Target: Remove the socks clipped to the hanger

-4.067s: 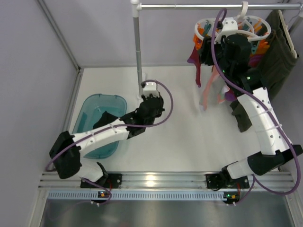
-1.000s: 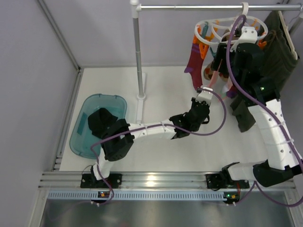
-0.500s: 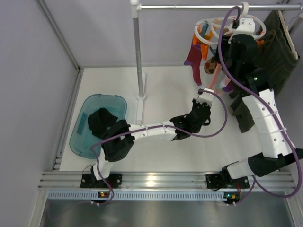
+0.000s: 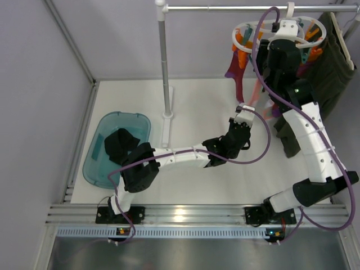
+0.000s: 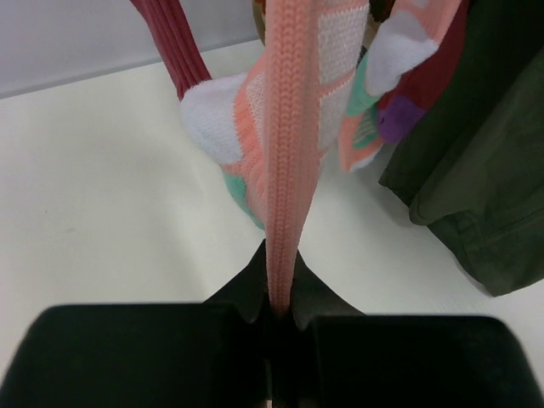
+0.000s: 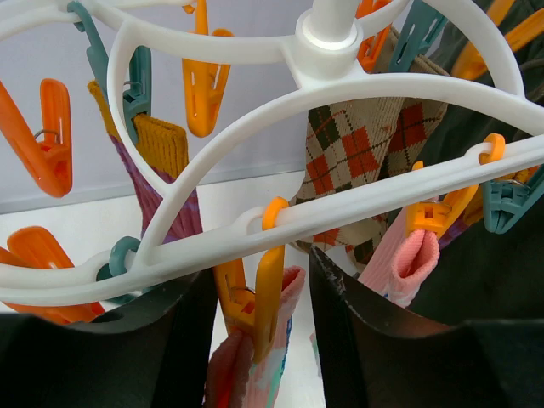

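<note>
The white hanger (image 4: 243,28) hangs from the rail at the back right, with socks clipped under its orange and teal pins. My left gripper (image 4: 243,114) is shut on the lower end of a pink-and-white sock (image 5: 289,127) that stretches straight up from the jaws (image 5: 279,297). A maroon sock (image 5: 174,42) hangs beside it. My right gripper (image 6: 259,314) is open, its jaws standing either side of an orange clothespin (image 6: 265,289) that pinches the pink sock's cuff (image 6: 234,374). The hanger's rim (image 6: 357,204) crosses just above. An argyle sock (image 6: 357,153) and a second pink cuff (image 6: 412,263) hang behind.
A large dark olive garment (image 4: 329,62) hangs right of the hanger. The rail's upright pole (image 4: 163,62) stands at centre back. A teal basin (image 4: 97,163) at the left holds a black sock (image 4: 119,143).
My right gripper has shifted right under the hanger's rim and its jaws have narrowed round the orange clothespin. The hanger has swung a little. My left gripper has moved right and taken hold of the pink-and-white sock.
</note>
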`<state>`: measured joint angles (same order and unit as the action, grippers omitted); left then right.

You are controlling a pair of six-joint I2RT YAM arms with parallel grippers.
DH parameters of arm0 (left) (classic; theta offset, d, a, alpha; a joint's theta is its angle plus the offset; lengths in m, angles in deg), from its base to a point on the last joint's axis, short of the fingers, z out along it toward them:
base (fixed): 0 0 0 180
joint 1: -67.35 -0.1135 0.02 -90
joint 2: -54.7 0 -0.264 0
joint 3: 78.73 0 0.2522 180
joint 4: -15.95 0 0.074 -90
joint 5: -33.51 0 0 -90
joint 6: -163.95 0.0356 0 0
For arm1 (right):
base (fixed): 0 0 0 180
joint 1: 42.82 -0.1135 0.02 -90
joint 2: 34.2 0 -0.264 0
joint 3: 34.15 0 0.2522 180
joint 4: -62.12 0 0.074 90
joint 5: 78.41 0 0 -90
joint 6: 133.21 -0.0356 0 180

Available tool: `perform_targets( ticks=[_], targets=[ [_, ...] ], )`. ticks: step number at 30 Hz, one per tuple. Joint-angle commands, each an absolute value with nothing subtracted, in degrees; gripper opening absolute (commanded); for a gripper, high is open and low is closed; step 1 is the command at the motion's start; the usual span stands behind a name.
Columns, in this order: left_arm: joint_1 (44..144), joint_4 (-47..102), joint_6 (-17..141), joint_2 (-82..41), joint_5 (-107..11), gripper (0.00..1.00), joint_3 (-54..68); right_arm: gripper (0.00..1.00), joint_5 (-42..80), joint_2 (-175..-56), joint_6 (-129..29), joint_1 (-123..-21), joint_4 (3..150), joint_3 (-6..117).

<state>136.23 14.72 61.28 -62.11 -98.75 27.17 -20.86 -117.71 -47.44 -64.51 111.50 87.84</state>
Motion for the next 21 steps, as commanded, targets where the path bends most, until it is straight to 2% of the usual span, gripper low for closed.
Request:
perform_targets(
  ticks=[1, 2, 4, 11, 13, 14, 17, 21],
  targets=[
    [136.78, 13.45, 61.73, -60.79, -98.5, 0.0, 28.72, 0.44, -22.69, -117.0, -46.72, -64.61, 105.07, 86.93],
    [136.78, 13.45, 61.73, -60.87, -98.32, 0.0, 28.72, 0.5, -22.87, -116.74, -46.64, -64.79, 104.54, 85.89],
    [136.78, 13.45, 61.82, -60.96, -98.24, 0.0, 28.99, 0.5, -23.22, -116.65, -46.64, -64.88, 103.57, 85.44],
    [136.78, 13.45, 62.17, -61.14, -98.41, 0.0, 28.99, 0.23, -24.71, -117.79, -45.67, -64.88, 103.92, 86.93],
    [136.78, 13.45, 62.0, -61.49, -98.67, 0.0, 28.81, 0.2, -24.45, -117.79, -45.76, -64.97, 103.92, 87.19],
    [136.7, 13.54, 61.82, -61.58, -98.76, 0.0, 28.64, 0.12, -24.28, -117.79, -45.76, -64.97, 104.18, 87.28],
    [136.26, 13.54, 60.59, -61.4, -98.41, 0.0, 27.24, 0.0, -24.01, -117.88, -45.67, -64.88, 104.71, 87.72],
    [135.47, 13.45, 58.4, -59.56, -98.59, 0.0, 22.41, 0.0, -22.52, -118.23, -45.58, -64.88, 104.97, 88.25]
  ],
)
